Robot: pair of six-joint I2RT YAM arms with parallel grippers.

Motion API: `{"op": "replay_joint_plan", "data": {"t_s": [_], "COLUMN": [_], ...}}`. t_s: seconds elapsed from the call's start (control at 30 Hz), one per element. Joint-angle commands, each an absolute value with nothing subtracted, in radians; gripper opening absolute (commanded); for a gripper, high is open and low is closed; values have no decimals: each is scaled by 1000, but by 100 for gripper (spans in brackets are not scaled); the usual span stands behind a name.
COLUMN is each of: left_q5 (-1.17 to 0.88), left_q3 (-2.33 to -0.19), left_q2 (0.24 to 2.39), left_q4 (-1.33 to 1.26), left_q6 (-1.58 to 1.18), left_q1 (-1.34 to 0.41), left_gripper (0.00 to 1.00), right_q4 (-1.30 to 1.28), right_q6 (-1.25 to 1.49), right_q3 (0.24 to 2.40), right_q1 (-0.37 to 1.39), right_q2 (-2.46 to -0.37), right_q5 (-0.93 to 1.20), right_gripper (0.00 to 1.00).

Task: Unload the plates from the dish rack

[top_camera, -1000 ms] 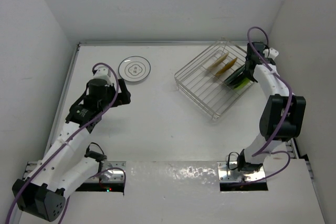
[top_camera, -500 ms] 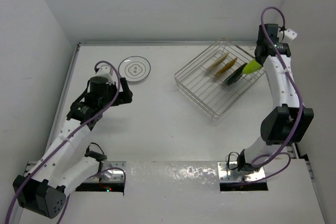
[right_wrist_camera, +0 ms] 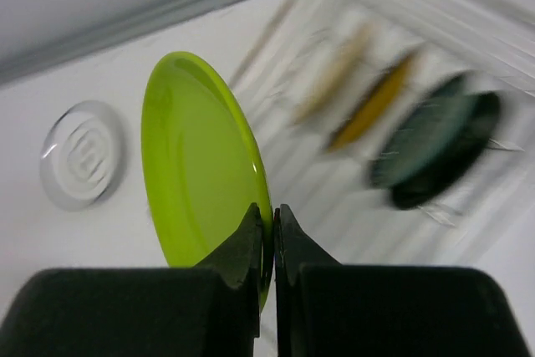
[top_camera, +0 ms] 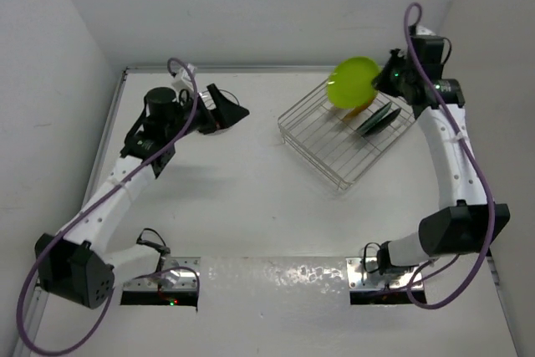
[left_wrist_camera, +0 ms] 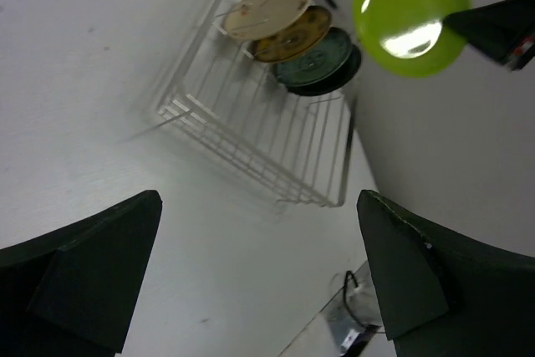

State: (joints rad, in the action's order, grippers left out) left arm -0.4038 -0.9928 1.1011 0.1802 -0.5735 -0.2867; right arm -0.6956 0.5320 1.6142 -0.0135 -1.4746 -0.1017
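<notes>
Right pincer (right_wrist_camera: 269, 216) now has the lime green plate (right_wrist_camera: 196, 173) up and out of the dish rack (top_camera: 322, 144). A second ago it was down among the plates at the rack's right end. Half a second ago the plate was coming up edge-on. Now it hangs over the rack's far corner with its face turned to the top camera, clear of the wires. Jaws have finished closing and are pinched on the plate's rim.

Left pincer (left_wrist_camera: 259, 198) has swung away from its spot by the white plate (right_wrist_camera: 84, 155) and points right, toward the rack, fingers wide apart and empty. In the top view it now covers the white plate. The right wrist view shows that plate flat on the surface (top_camera: 251, 198), far left.

Four still stand in the rack: cream plate (left_wrist_camera: 266, 10), mustard plate (left_wrist_camera: 292, 33), teal plate (left_wrist_camera: 313, 56) and black plate (left_wrist_camera: 338, 73), in a row along the far-right side.

My read:
- One plate is unloaded, the second is in the air and four are left, so about a third done.
- The left pincer's pose looks like it's set to receive a handover.
- Otherwise the right arm has a long carry left.
- The rim-only grip makes slip or swing the main risk.
</notes>
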Motion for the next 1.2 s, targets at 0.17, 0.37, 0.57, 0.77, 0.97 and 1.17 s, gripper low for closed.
{"op": "replay_joint_plan", "data": {"t_s": [0.17,0.37,0.57,0.77,0.97,1.17], "left_q5": [-548,-557,-477,-235,-84,-104], "left_q3": [-1144,-1117,-1078,-872,-631,-470], "left_q2": [1397,1474,1462,1292,1187,1244], "left_q4": [-80,-118,-60,-8,31,-70], "left_q6": [-758,-768,-738,-771,-790,-779], "left_q1": [-302,-304,-304,-304,-302,-304], "left_gripper": [98,78,0,0,0,0], "right_q4": [58,319,342,15,-401,-554], "right_q6": [758,919,934,759,641,592], "right_q3": [1246,1123,1077,1087,1135,1189], "right_q1": [192,279,295,295,291,241], "right_q2": [-1393,-1425,-1453,-1418,-1330,-1314], "right_q5": [616,643,627,456,-103,-304], "right_gripper": [1,0,10,99,99,99]}}
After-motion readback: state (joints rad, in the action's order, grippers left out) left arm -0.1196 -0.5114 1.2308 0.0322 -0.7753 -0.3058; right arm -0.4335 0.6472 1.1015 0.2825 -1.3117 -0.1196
